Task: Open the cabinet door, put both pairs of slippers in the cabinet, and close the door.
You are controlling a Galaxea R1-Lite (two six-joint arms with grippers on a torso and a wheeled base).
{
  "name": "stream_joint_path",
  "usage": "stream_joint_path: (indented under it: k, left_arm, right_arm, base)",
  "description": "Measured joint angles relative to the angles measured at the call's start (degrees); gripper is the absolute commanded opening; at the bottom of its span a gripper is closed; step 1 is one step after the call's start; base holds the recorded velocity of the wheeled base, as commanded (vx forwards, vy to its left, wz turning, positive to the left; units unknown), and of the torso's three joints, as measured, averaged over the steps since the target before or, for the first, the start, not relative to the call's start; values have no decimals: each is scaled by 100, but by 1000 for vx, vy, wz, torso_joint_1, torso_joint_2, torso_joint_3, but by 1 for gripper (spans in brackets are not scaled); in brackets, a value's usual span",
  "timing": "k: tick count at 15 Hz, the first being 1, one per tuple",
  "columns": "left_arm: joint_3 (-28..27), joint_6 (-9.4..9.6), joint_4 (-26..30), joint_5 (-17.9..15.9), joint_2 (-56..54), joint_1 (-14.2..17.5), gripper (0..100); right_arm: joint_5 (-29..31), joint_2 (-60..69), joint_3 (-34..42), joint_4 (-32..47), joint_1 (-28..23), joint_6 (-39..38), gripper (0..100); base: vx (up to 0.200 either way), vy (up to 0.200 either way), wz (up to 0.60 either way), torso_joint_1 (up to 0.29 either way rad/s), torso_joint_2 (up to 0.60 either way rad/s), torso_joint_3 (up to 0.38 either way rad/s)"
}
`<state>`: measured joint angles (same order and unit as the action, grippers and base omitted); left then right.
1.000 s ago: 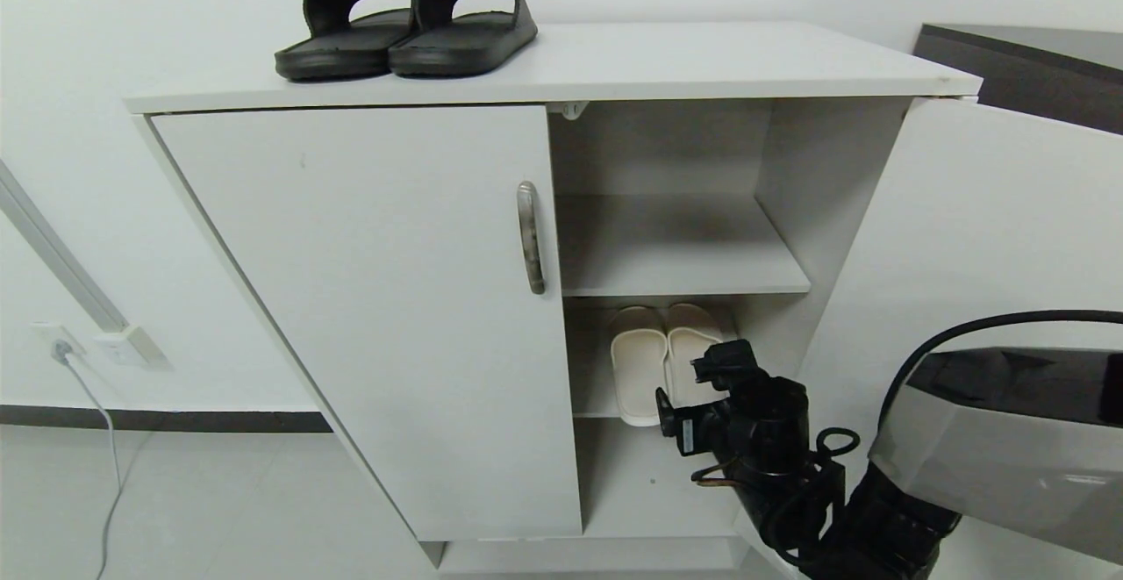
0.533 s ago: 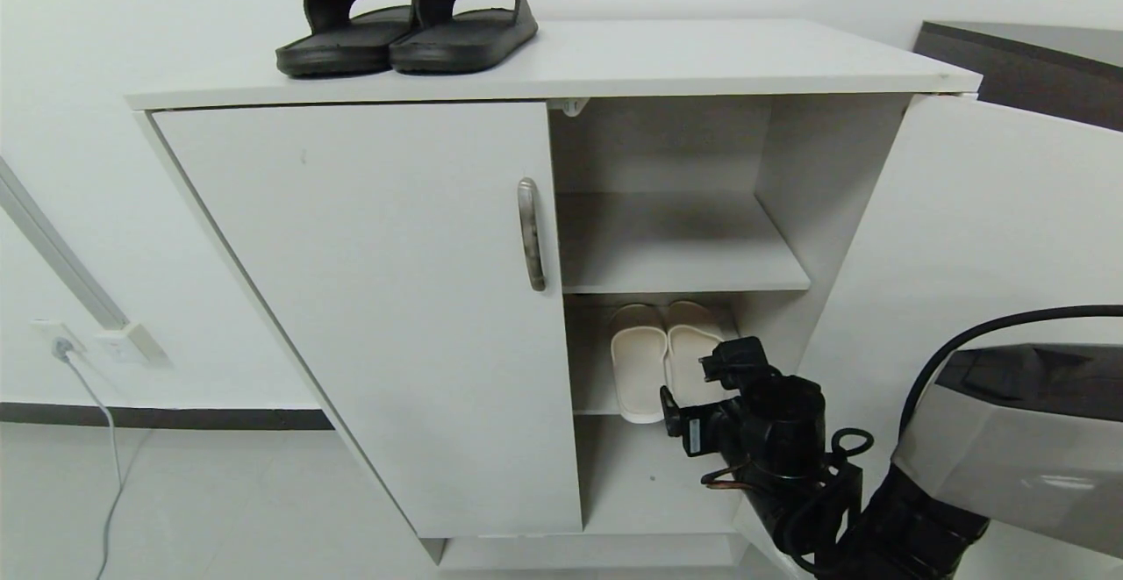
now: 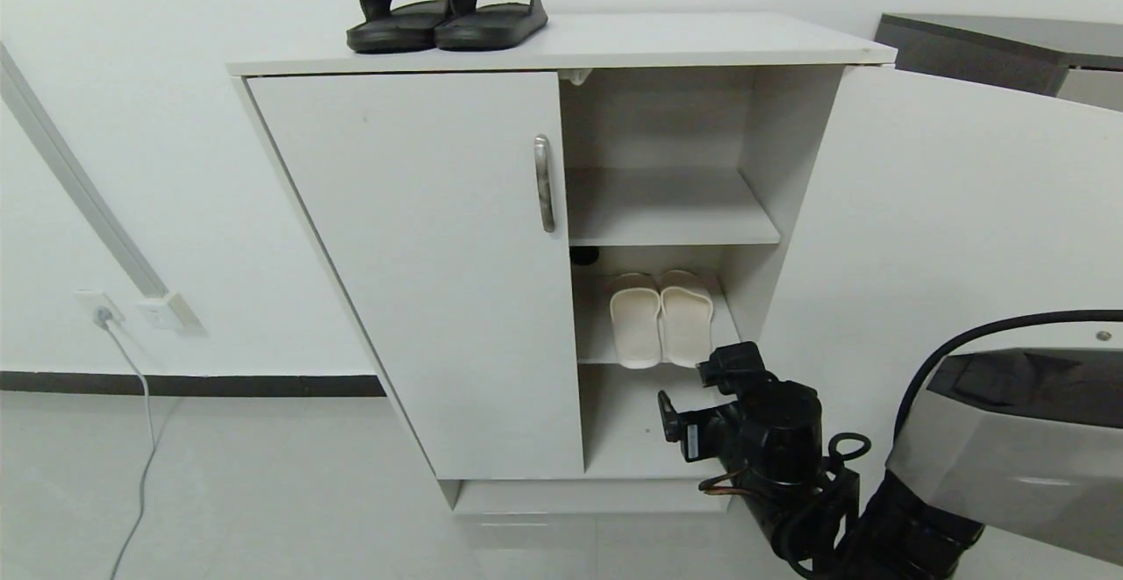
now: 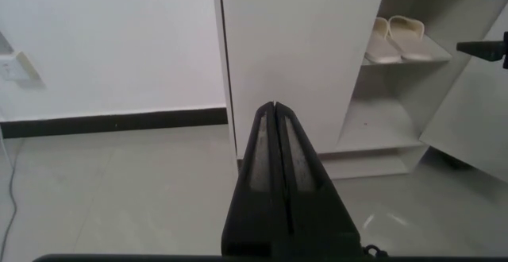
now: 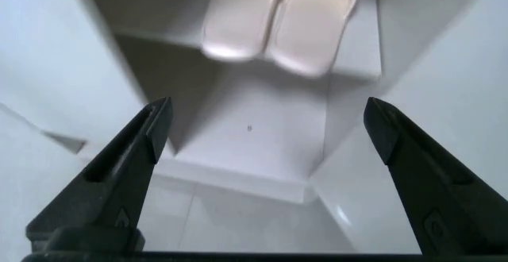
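- Head view: where's the second pair?
- The black slippers (image 3: 447, 5) sit on the cabinet (image 3: 702, 32) top, above the shut left door (image 3: 421, 255), with their long axes running front to back. The right gripper (image 3: 697, 387) hangs low by the bottom shelf, so they lie up and to its left.
- Left wrist view?
- The left gripper (image 4: 274, 159), its fingers together, faces the cabinet from well back.
- Right wrist view?
- The white slippers (image 5: 278, 16) lie side by side on the middle shelf, beyond the spread fingers (image 5: 119, 175). I'd judge that pair stowed.

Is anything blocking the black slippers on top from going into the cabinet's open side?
Nothing visible does. The white cabinet's right door stands open; the pair of black rubber slippers has a free way to the upper shelf.
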<state>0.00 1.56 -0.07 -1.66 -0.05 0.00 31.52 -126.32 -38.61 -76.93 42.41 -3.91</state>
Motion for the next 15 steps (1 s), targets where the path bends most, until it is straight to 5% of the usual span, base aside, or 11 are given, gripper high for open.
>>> stream_joint_path:
  k: [15]
  left_arm:
    - [0, 0, 7, -11, 5, 0, 0]
  right_arm:
    - [6, -124, 27, -93, 37, -2, 100]
  base:
    - [0, 0, 0, 0, 0, 0]
